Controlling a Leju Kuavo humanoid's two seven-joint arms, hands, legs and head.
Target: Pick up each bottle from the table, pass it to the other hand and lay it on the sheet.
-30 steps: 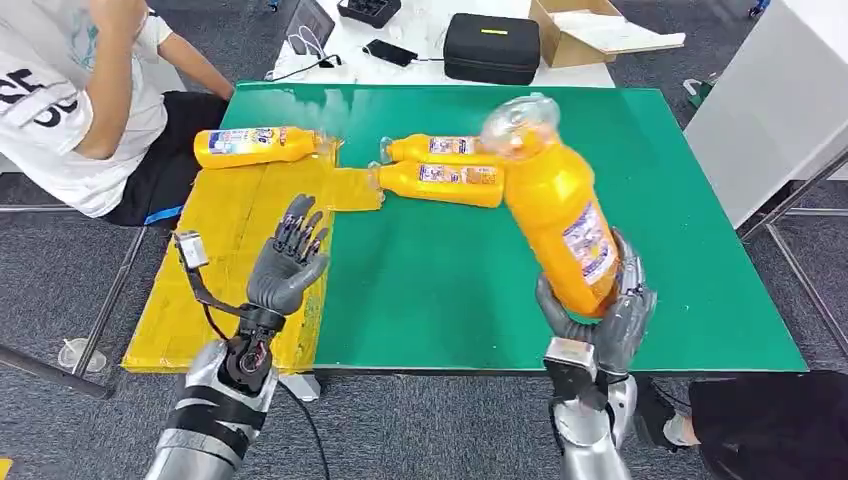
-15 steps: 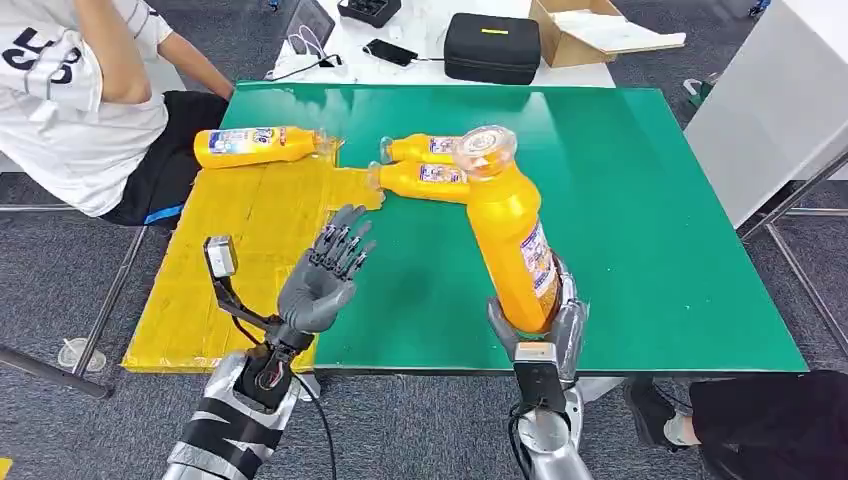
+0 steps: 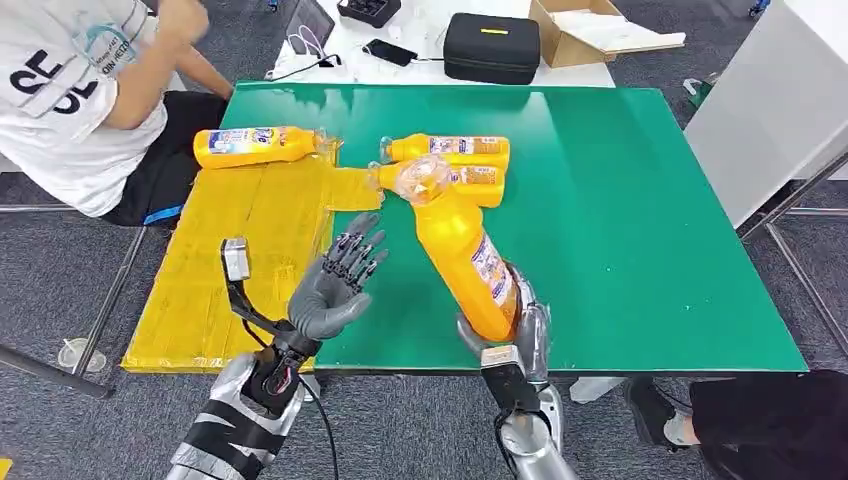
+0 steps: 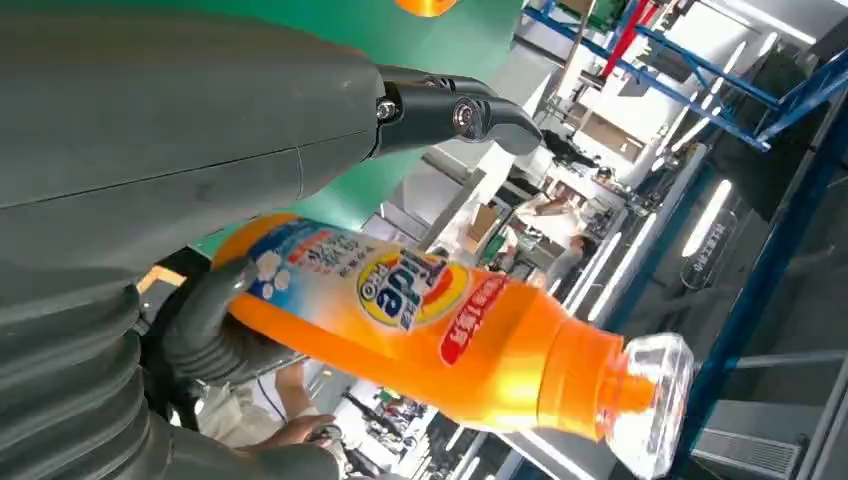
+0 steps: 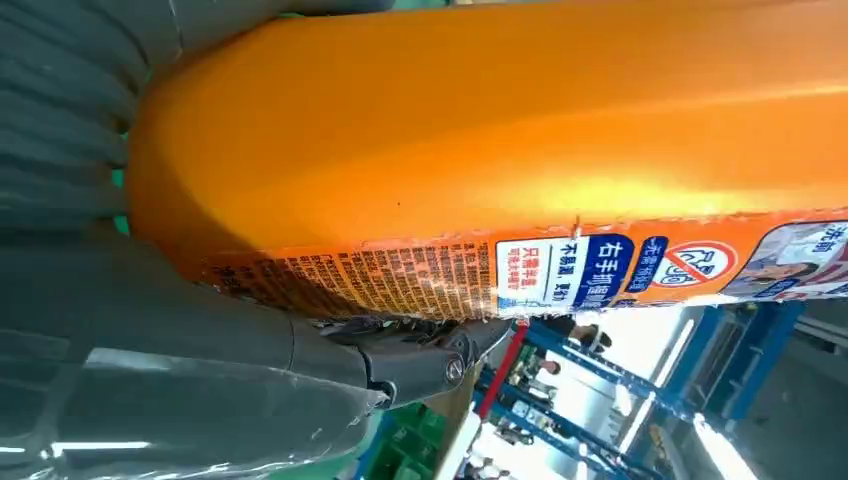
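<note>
Your right hand [image 3: 505, 335] grips the orange bottle [image 3: 458, 250] by its base, tilted over the green table [image 3: 640, 220]. Your left hand [image 3: 335, 285] is spread wide, holding nothing, beside that bottle

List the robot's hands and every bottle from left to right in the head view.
Bottle on the yellow sheet → left hand → two bottles lying side by side on the green table → held bottle → right hand.

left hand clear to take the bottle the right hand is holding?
Probably yes. The left hand is open, fingers spread, beside the bottle that the right hand grips by its base; nothing lies in the gap between them.
</note>
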